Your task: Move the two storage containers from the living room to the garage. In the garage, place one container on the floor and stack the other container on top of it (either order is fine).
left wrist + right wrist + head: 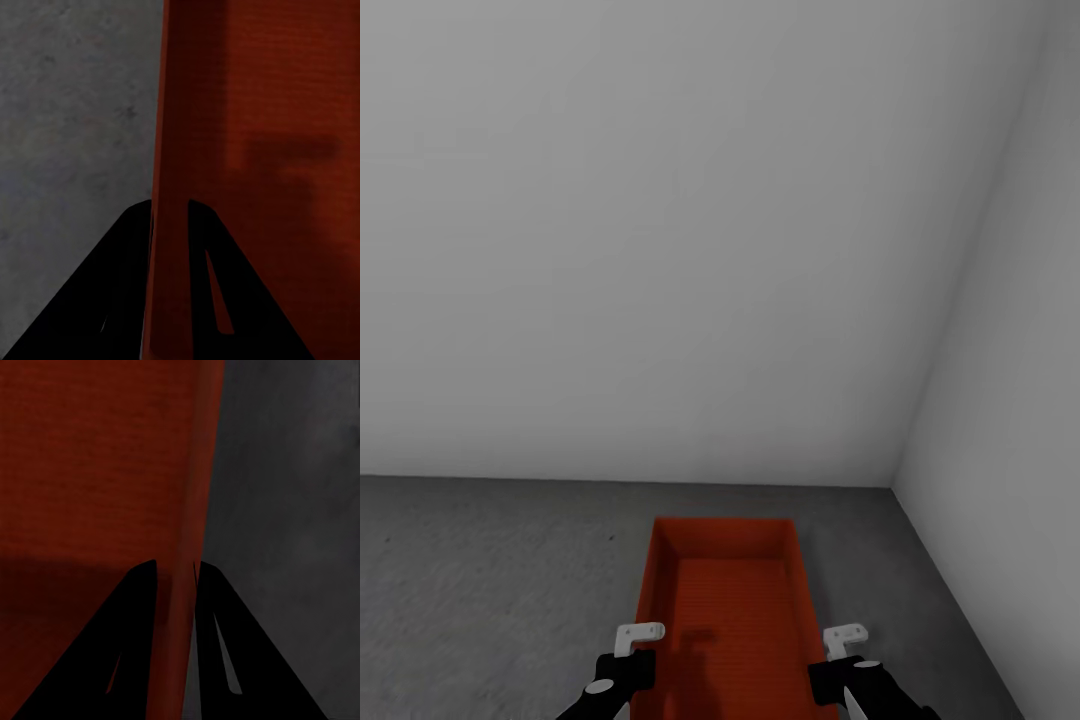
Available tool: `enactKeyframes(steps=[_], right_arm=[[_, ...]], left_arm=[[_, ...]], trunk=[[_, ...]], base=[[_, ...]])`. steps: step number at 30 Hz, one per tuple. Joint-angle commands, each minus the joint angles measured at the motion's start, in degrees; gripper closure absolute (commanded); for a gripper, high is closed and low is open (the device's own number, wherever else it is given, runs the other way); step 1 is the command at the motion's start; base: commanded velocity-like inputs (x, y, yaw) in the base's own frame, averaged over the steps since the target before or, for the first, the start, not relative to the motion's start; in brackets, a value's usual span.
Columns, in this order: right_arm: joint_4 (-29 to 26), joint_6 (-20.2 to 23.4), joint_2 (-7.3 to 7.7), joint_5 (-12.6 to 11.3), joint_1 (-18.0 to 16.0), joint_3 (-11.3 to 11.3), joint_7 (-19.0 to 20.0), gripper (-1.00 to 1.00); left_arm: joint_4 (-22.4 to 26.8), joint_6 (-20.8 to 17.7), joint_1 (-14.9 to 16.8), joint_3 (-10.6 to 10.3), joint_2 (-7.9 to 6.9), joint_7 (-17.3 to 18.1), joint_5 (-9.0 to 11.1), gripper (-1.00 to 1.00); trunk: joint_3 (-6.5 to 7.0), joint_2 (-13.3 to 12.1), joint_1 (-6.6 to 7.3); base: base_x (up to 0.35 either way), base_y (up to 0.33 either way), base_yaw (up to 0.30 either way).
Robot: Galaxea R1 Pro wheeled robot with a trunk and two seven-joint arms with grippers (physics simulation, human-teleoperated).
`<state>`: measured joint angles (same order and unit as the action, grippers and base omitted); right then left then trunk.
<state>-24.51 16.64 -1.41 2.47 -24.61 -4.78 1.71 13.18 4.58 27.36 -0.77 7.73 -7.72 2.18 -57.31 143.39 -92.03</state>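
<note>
We see grey concrete floor point(480, 590) meeting white walls; one red-orange container point(725, 600) appears over it, contact unclear.

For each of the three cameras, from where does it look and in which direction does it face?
Head view: from the robot's head, forward and down at the storage container, concrete floor, wall corner; both arms show.
Left wrist view: along the left gripper, astride the container's wall.
Right wrist view: along the right gripper, astride the opposite wall.
All share container and floor.

Your inventory: red-orange rectangular plastic bin point(725, 600), matt, finely ribbed base; rough speckled dark grey concrete floor point(490, 580); plain white walls point(660, 250), smooth and matt; black matt gripper fingers point(112, 300).
</note>
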Motion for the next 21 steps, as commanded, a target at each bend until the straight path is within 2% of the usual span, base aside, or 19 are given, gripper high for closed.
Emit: enactKeyframes(steps=[1, 21], right_arm=[[-0.01, 0.37, 0.62, -0.72, 0.0, -0.49, 0.49, 1.0], [-0.01, 0.36, 0.62, -0.72, 0.0, -0.49, 0.49, 1.0]], left_arm=[[0.18, 0.17, 0.06, -0.19, -2.37, -0.19, -0.07, 1.0], [0.19, 0.17, 0.06, -0.19, -2.37, -0.19, -0.07, 1.0]], trunk=[[-0.28, 0.04, -0.01], [-4.71, 0.31, -0.52]], base=[[0.0, 0.0, 0.0], [0.0, 0.0, 0.0]])
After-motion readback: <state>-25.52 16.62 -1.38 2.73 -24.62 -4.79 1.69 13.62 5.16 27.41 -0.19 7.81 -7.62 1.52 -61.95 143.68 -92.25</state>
